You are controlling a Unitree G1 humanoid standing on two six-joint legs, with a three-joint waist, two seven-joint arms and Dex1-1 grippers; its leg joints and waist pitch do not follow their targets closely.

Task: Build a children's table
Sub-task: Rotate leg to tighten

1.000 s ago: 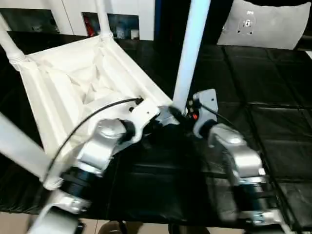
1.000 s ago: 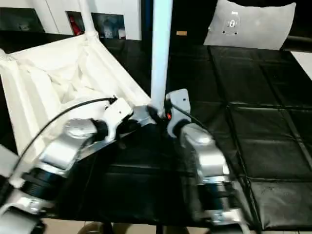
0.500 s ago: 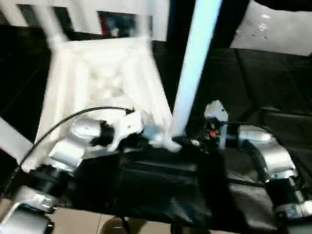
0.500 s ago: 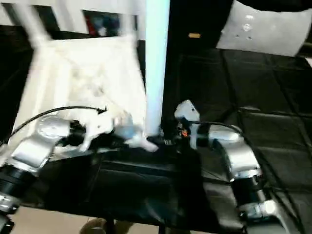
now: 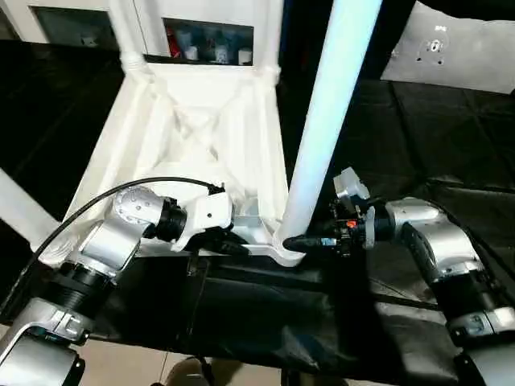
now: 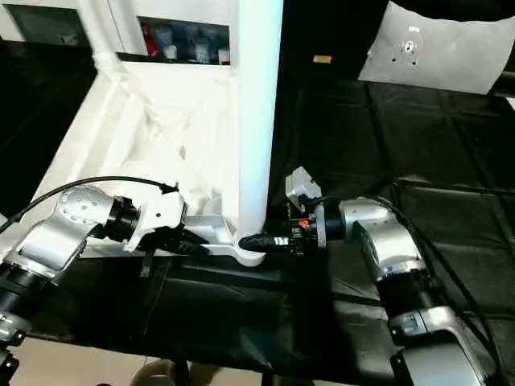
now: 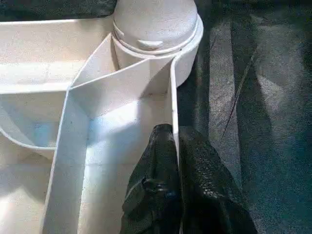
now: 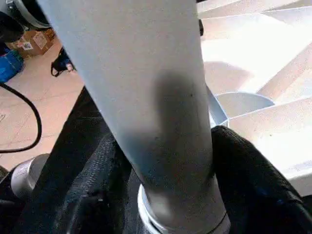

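Right gripper (image 5: 310, 241) clasped the base of the near leg (image 5: 326, 121) standing in its corner socket while the left gripper (image 7: 176, 195) pinched the rim of the upturned tabletop (image 5: 201, 129) on the black mat (image 5: 434, 145); apparently this last leg only needed seating.

Our two silver forearms reach forward and bend inward toward each other. Our left hand (image 7: 175, 195) has its black fingers (image 7: 151, 190) pinched together on a thin white wall. Our right hand (image 8: 165, 195) has its fingers (image 8: 248, 185) clamped around a white round post.
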